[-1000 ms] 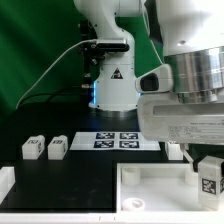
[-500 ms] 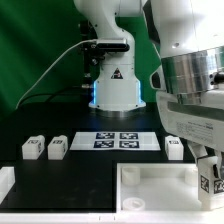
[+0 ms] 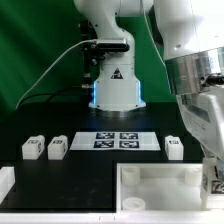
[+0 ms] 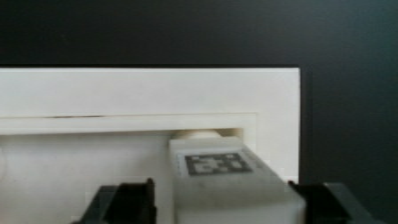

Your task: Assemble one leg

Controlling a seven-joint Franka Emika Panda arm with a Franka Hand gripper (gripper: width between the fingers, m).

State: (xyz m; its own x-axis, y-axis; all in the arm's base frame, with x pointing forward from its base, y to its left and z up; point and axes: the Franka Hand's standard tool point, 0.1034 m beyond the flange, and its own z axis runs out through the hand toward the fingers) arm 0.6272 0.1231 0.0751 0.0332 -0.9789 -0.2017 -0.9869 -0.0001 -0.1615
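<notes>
The leg, a stubby white piece with a square tag on top, sits clamped between the tool's two black fingers in the wrist view. Its far end points at a corner hole of the white tabletop. In the exterior view the tool is at the lower right edge, mostly cut off. Three more legs lie on the black counter, flanking the marker board.

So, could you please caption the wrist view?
Claw holds a tagged leg against the white tabletop.
</notes>
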